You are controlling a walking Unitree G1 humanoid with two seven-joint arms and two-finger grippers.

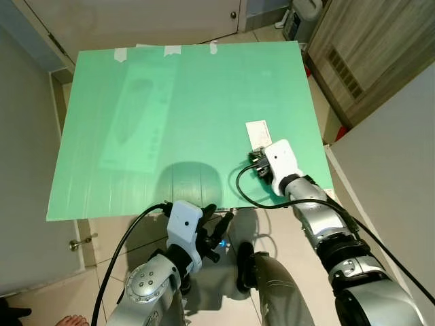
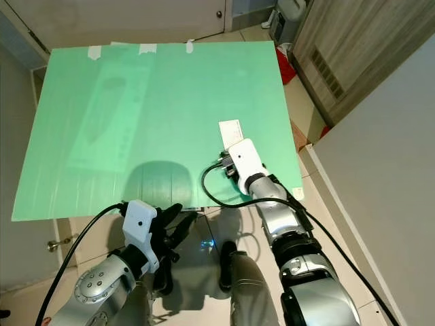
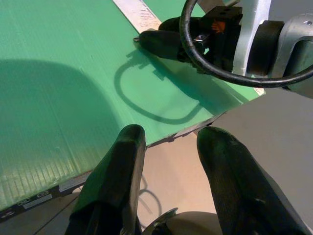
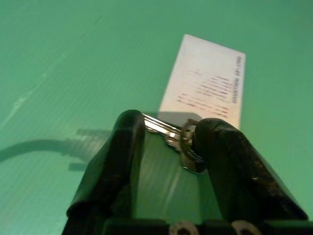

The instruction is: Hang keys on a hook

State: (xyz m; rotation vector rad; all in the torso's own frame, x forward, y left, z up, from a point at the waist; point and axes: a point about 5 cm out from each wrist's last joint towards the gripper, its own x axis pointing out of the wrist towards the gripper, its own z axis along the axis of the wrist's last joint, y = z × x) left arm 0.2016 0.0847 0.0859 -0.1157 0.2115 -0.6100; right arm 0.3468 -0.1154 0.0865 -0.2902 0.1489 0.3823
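Closing on the keys [image 4: 177, 139], the right pincer [image 4: 166, 128] is sitting low over the green desk [image 1: 136, 122], its two black fingers [image 4: 117, 156] set a narrow gap apart with the silver key blade and ring bridging that gap. Whether the pads are already bearing on the metal cannot be told; the fingers are straddling it rather than visibly lifting it. The white tag [image 4: 208, 81] is lying flat on the desk just beyond the fingertips, joined to the ring.

For a sound pick, the fingers should be pinching the ring or blade squarely and not the tag alone, since thin card is likely to slip or bend. Flat metal on a smooth board tends to skate, so the squeeze is best kept slow.

The left pincer [image 3: 168, 147] is hanging off the near desk edge, fingers spread and empty. No hook is identifiable.
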